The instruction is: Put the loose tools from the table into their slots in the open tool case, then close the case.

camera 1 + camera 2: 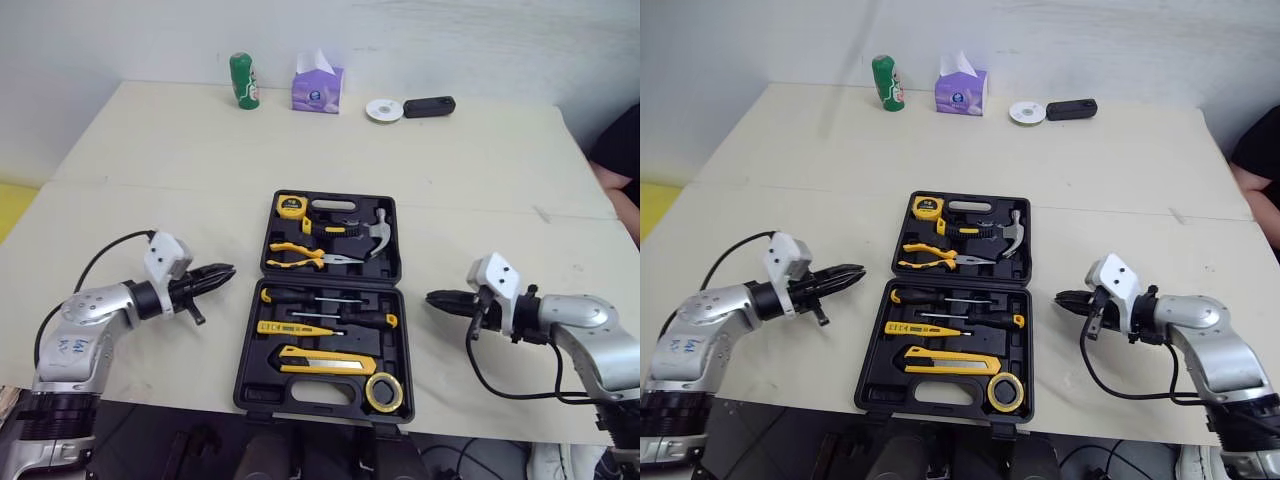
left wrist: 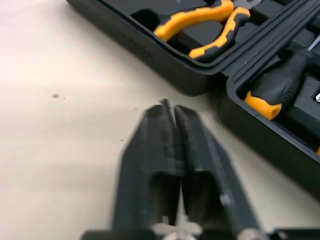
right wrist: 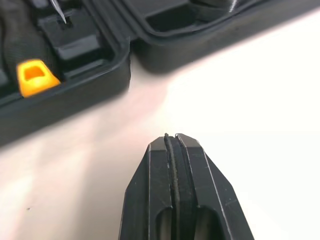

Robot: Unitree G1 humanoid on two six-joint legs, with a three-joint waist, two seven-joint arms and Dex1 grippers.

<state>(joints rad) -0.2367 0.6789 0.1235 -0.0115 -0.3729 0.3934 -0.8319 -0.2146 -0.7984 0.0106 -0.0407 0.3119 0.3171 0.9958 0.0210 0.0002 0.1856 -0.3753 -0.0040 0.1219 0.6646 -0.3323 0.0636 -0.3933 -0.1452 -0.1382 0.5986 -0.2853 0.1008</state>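
Observation:
The black tool case [image 1: 252, 375] lies open and flat at the table's middle front. Its far half holds a yellow tape measure [image 1: 291, 206], a hammer [image 1: 377, 232] and yellow-handled pliers [image 1: 297, 257]. Its near half holds screwdrivers [image 1: 325, 297], a yellow tester [image 1: 292, 328], a yellow utility knife [image 1: 320, 361] and a tape roll [image 1: 383, 391]. My left gripper [image 1: 226, 271] is shut and empty, just left of the case's hinge line. My right gripper [image 1: 432, 297] is shut and empty, a short way right of the case. The pliers' handles [image 2: 200, 20] show in the left wrist view.
Along the table's far edge stand a green can [image 1: 243, 80], a purple tissue box [image 1: 318, 88], a white disc [image 1: 384, 110] and a black oblong object [image 1: 429, 106]. A person's dark sleeve [image 1: 620, 150] shows at the right edge.

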